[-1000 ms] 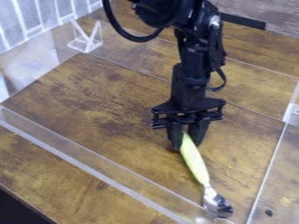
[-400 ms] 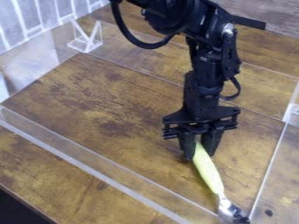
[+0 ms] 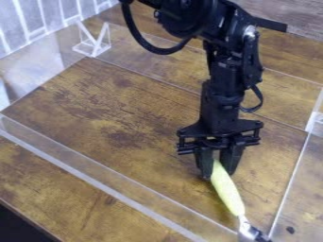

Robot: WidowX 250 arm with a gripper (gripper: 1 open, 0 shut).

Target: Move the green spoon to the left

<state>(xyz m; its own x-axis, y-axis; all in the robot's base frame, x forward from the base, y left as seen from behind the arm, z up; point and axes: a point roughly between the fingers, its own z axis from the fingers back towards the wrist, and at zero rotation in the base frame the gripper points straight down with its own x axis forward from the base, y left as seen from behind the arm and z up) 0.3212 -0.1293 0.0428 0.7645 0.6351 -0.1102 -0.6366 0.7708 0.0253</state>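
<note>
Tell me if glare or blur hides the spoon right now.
Camera view: low resolution and soft; the green spoon has its handle clear, its metal bowl a blurred glint cut by the bottom edge; the gripper is dark, jaw detail lost; the clear barrier shows faint reflections.

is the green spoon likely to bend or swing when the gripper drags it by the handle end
Probably stiff: the spoon runs straight from the gripper to its bowl at the frame's bottom edge. It may pivot, since it seems pinched at one end only. The smooth handle could slip.
</note>
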